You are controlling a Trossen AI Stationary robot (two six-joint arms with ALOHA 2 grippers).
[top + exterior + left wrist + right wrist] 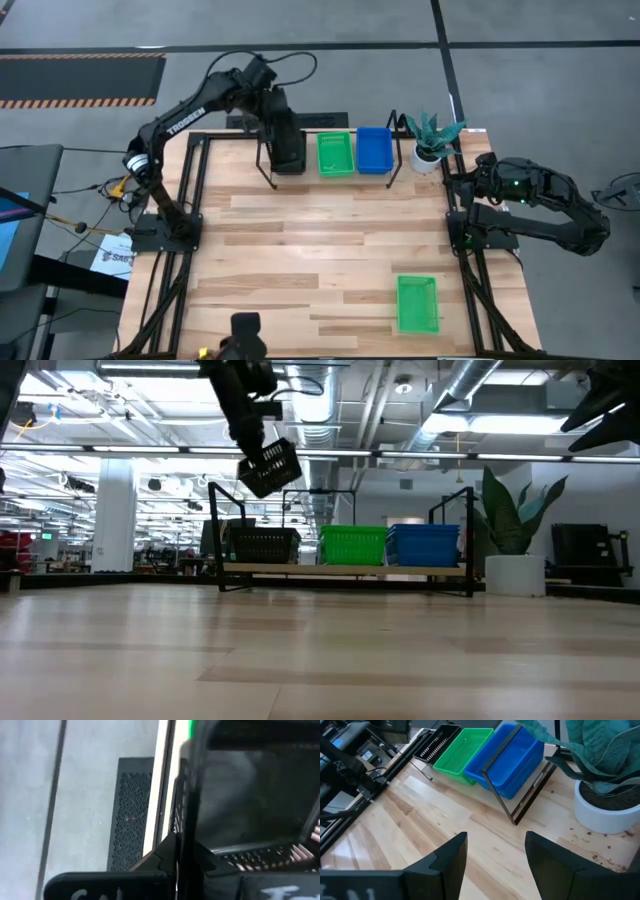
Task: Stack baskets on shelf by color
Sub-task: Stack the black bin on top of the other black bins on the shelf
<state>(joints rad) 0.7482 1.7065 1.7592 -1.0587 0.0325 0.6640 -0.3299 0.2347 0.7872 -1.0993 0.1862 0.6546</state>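
We take the shelf at the far edge of the counter as our landmark and read across from its left end. Above that left end the left end effector hangs in the air, clamped shut on a black basket that is tilted and clear of the shelf; in the left wrist view the dark basket wall fills only the right part of the picture, so we judge the grip from the low view. Directly under it, on the left end of the shelf, sits another black basket; whether it is one basket or a stack we cannot tell. At the middle of the shelf stand the green baskets, just beside the black one, and at the right end of the shelf stand the blue baskets, touching or nearly touching the green. Just past the right end of the shelf is a plant in a white pot, standing on the counter. Well in front of the shelf, near the counter's front right corner, a lone green basket lies flat. To the right of the shelf, beyond the plant, the right end effector waits over the counter's edge with its fingers spread apart and nothing between them.
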